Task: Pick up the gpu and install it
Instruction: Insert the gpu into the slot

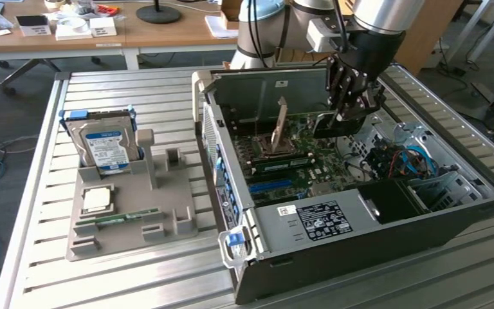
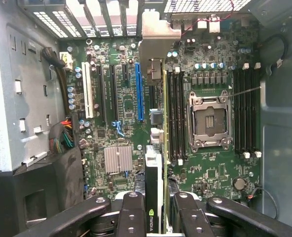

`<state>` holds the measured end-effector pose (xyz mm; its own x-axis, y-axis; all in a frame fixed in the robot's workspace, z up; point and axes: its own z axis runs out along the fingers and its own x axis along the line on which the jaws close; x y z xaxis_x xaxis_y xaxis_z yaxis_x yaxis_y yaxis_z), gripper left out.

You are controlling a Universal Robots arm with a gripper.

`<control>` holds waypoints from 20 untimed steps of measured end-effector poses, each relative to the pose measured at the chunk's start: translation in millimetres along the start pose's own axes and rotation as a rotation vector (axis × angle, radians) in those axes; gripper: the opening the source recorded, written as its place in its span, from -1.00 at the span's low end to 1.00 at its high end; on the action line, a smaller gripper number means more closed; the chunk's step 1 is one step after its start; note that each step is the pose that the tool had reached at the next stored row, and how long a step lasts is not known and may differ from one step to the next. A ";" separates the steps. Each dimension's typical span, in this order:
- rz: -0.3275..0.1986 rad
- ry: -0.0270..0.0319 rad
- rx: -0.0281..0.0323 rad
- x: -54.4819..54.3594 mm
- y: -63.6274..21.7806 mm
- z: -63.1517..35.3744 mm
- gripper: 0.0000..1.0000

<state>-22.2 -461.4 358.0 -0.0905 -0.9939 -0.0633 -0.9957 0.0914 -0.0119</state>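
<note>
Hanging edge-on inside the open computer case (image 1: 333, 257), the gpu (image 2: 154, 173) is clamped between the fingers of the hand (image 1: 347, 114). Under it lies the motherboard (image 2: 126, 103), with the blue slot (image 2: 138, 91) just beside its line. The case lies on the metal worktable.

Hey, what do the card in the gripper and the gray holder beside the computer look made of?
The gpu: green circuit board with a black cooler, likely plastic; its end bracket looks like dull bare metal. The gray holder: matte, evenly gray, probably plastic, though the look leaves that open.
</note>
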 end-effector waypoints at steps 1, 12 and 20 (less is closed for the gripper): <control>0.000 0.0000 0.0000 0.0 0.0 0.0 -0.47; 0.000 -0.0039 0.0009 5.0 2.8 2.2 -0.47; 0.000 -0.0037 0.0008 5.2 3.2 2.8 -0.47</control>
<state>-25.8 -466.0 354.8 -0.0905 -0.9936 -0.0670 -0.9957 0.0916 -0.0127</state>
